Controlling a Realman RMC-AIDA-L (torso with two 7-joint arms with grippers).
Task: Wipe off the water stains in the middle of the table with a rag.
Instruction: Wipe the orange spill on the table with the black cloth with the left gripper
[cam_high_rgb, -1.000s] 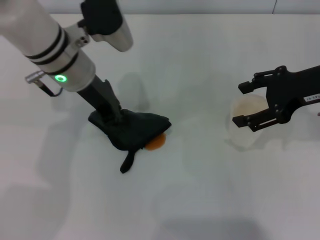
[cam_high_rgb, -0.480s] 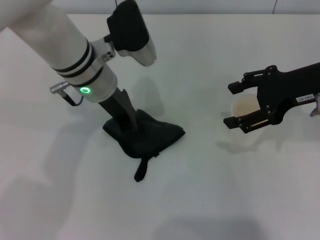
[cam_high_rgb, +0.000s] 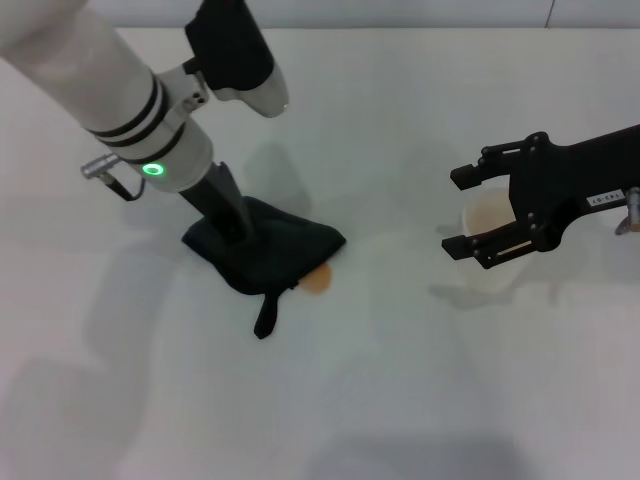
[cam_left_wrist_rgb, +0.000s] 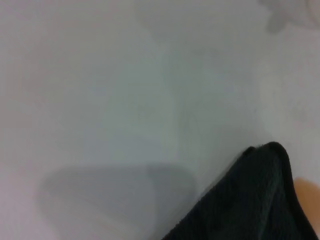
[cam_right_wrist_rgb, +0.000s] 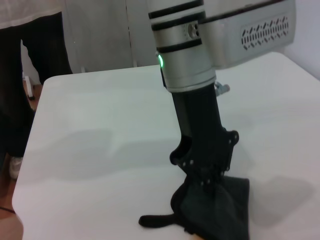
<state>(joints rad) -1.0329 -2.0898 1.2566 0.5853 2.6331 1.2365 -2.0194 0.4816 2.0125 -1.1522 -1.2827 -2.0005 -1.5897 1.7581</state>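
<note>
Now the left gripper (cam_high_rgb: 237, 228), fingers clamped on the rag (cam_high_rgb: 268, 255), has swept it back leftward on the table (cam_high_rgb: 400, 380), uncovering the water stains (cam_high_rgb: 318, 280) at its right edge: more passes needed. Right gripper (cam_high_rgb: 465, 213) hovers, fingers open above a paper cup (cam_high_rgb: 488, 215).

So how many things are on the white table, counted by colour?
Dark: 1, the rag under the left gripper.
Orange: 1, the water stains, peeking out beside the rag.
White: 1, the paper cup under the right gripper.
Total: 3 things on the table.
</note>
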